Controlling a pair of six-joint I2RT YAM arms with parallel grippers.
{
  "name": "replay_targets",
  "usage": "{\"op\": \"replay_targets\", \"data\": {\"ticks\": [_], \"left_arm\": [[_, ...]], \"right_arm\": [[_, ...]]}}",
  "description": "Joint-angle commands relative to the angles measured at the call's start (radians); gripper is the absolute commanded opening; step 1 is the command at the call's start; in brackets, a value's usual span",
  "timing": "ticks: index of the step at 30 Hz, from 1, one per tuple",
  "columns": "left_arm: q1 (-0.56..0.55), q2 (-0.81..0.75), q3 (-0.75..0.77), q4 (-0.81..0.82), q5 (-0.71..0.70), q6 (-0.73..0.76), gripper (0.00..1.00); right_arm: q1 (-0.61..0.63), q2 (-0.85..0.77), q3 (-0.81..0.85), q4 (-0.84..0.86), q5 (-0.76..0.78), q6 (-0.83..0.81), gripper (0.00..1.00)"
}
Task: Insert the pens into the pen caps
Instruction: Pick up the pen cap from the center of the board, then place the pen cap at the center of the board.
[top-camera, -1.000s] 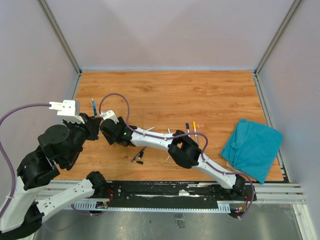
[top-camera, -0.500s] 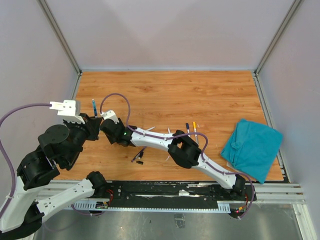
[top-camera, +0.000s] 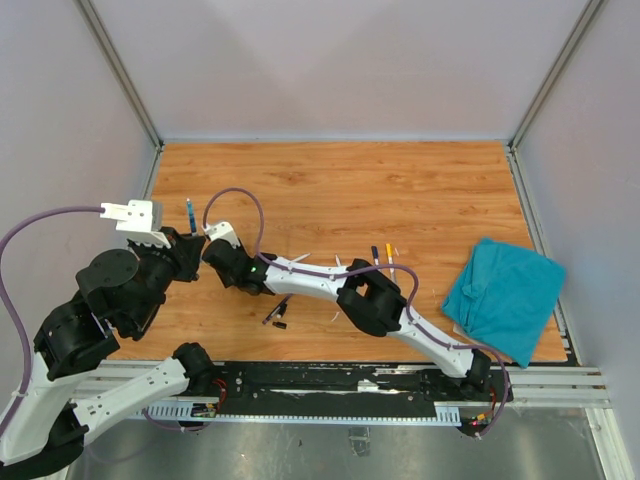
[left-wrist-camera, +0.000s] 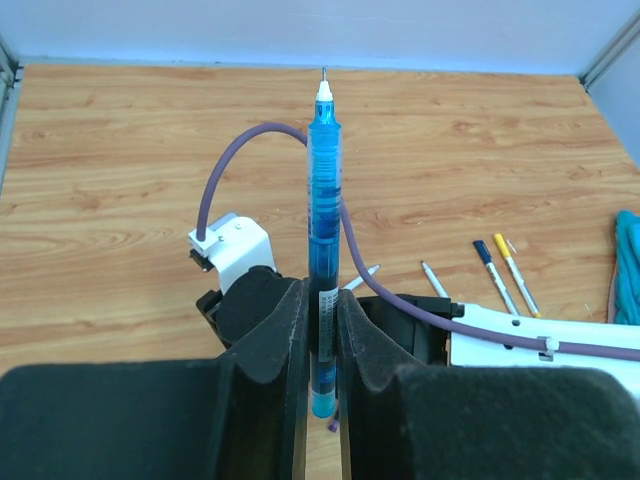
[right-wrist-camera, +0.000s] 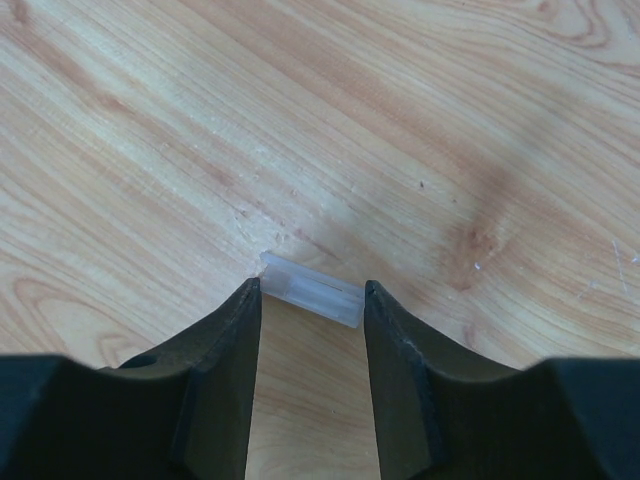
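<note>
One blue pen (left-wrist-camera: 323, 250), at least three loose pens (left-wrist-camera: 495, 277), one pale cap (right-wrist-camera: 310, 290), one teal cloth (top-camera: 505, 295)

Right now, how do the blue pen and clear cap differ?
The blue pen is long and tinted; the clear cap is short and colourless. The pen is clamped in the left gripper; the cap lies on the table between the fingers of the right gripper. Both look translucent.

Teal cloth (top-camera: 505, 297) lies on wooden table (top-camera: 400, 190)

Left jaws grip blue pen (top-camera: 189, 213); teal cloth (top-camera: 505, 295) at right.
</note>
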Motion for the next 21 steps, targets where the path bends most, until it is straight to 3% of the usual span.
{"op": "replay_targets", "data": {"ticks": [1, 12, 21], "left_arm": [[0.004, 0.003, 0.023, 0.017, 0.015, -0.005, 0.01], [0.004, 0.007, 0.010, 0.043, 0.037, -0.012, 0.00], [0.004, 0.014, -0.036, 0.092, 0.082, -0.017, 0.00]], "right_arm": [[-0.001, -0.065, -0.102, 0.003, -0.047, -0.036, 0.35], [0.000, -0.419, -0.477, 0.299, -0.267, -0.240, 0.36], [-0.035, -0.781, -0.928, 0.300, -0.351, -0.444, 0.37]]}}
